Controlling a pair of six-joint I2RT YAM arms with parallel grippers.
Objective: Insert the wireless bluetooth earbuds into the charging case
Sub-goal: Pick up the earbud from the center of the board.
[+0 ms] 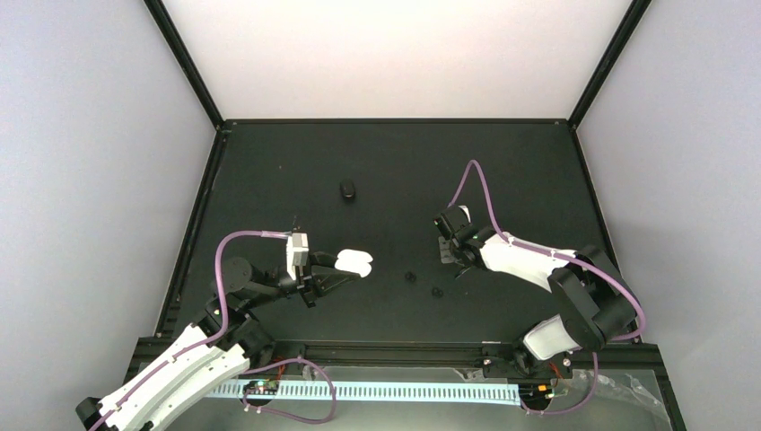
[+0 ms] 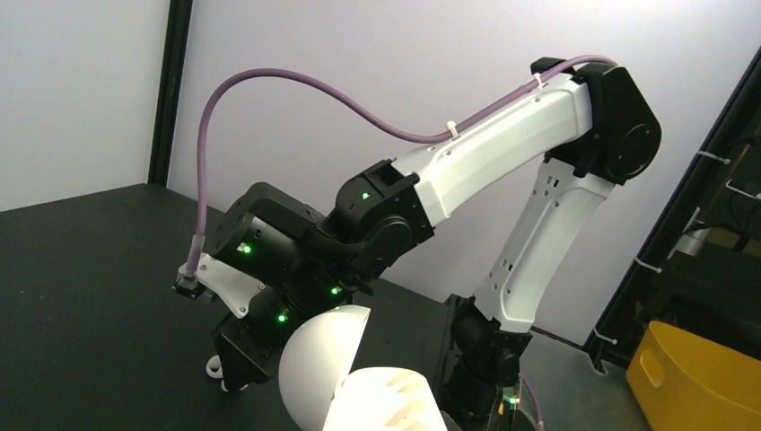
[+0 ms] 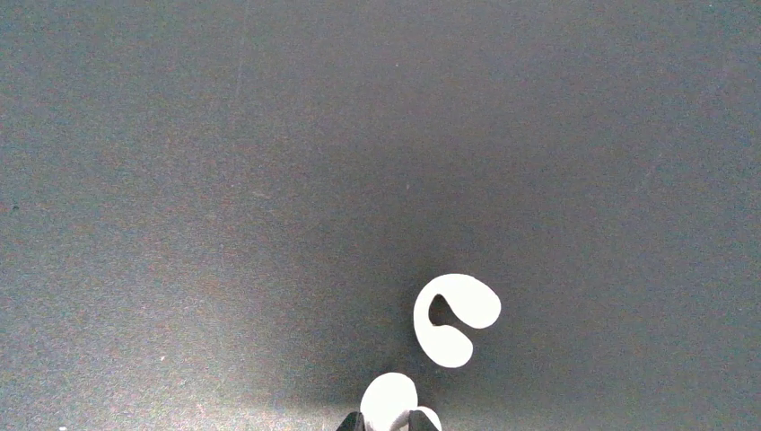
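Note:
My left gripper [image 1: 337, 267] is shut on a white charging case [image 1: 355, 261] and holds it above the table, left of centre. The case stands open in the left wrist view, with its lid [image 2: 316, 366] up and the lit base [image 2: 388, 404] showing its sockets. My right gripper [image 3: 389, 422] is down at the table on the right, its two black fingertips [image 3: 355, 422] pressed against either side of a white earbud [image 3: 388, 399]. A second white earbud [image 3: 456, 319], C-shaped, lies loose just beyond it. Two black earbuds [image 1: 410, 277] [image 1: 438, 292] lie between the arms.
A black oval case [image 1: 347, 189] lies shut toward the back of the black table. Black frame posts [image 1: 184, 63] rise at the table's back corners. A yellow bin [image 2: 695, 377] sits off the table behind the right arm's base [image 2: 489, 359].

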